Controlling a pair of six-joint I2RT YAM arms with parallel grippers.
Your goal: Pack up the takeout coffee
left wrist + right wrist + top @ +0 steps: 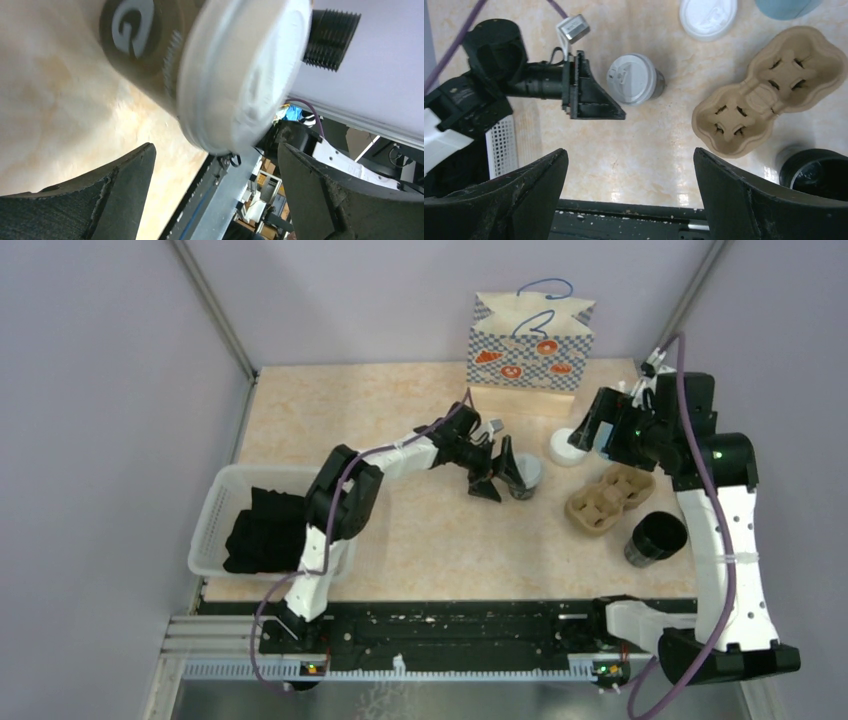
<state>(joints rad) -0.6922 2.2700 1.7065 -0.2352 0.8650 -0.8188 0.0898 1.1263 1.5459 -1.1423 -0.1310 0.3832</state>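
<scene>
That takeout coffee cup (636, 79) looks like light paper with squashy walls, and I'd bet the white lid (240, 70) pops off if squeezed. So grab the dark side under the rim, gently. It's standing on the table (400, 530) just left of the cardboard cup carrier (769, 90), not in it. The left arm (400, 455) is stretched out low, left pincer (495, 475) sideways and spread wide, cup just off its tips, not gripped. The right pincer (631, 155) hangs over the carrier, jaws apart, empty.

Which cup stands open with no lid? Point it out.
The larger black cup at the near right, beside the pulp cup carrier: it is lidless, while the takeout coffee cup by the left pincer is lidded.
</scene>
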